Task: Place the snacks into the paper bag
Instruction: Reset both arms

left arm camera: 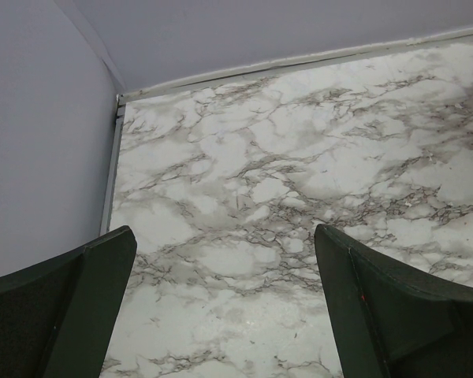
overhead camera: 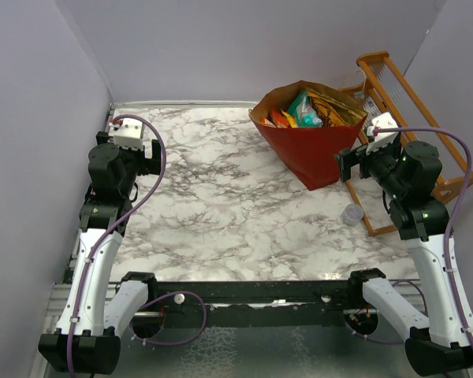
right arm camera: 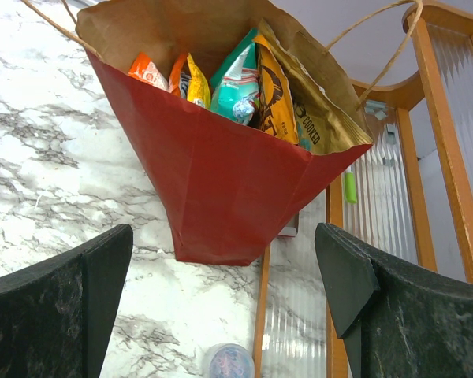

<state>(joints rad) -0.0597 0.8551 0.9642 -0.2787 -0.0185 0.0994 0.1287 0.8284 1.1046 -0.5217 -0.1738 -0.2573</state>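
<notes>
Right gripper (right arm camera: 221, 252) fingers fill the lower corners of the wrist view, spread wide with nothing between them. Left gripper (left arm camera: 225, 244) is likewise spread and empty, hovering over bare table (left arm camera: 299, 157) at the left side, well apart from the bag.

Cup (right arm camera: 230, 364) sits on the table under the right gripper, just beside the foot of the rack (right arm camera: 426, 157). Hazard: a low move of the right arm can strike the cup and send it rolling.

Bag (right arm camera: 221, 181) stands beyond the cup, at the far right of the table, against the rack. Snacks (right arm camera: 236, 83) are packed inside it, their tops showing above the rim. No packet is visible on the table (the task looks complete, or nearly so).

Hazards, judged from this pose:
- Right gripper faces the red wall at close range. A forward move would push the bag, and because the load sits high it can tip and spill.
- Chip bag (right arm camera: 323, 118) stands proud of the rim on the rack side. A knock can slide it out.
- Handle (right arm camera: 382, 27) loops loosely over the mouth. A spread finger passing above can hook it and drag the bag.

Recommended clearance: lift up and back before any sideways travel.
</notes>
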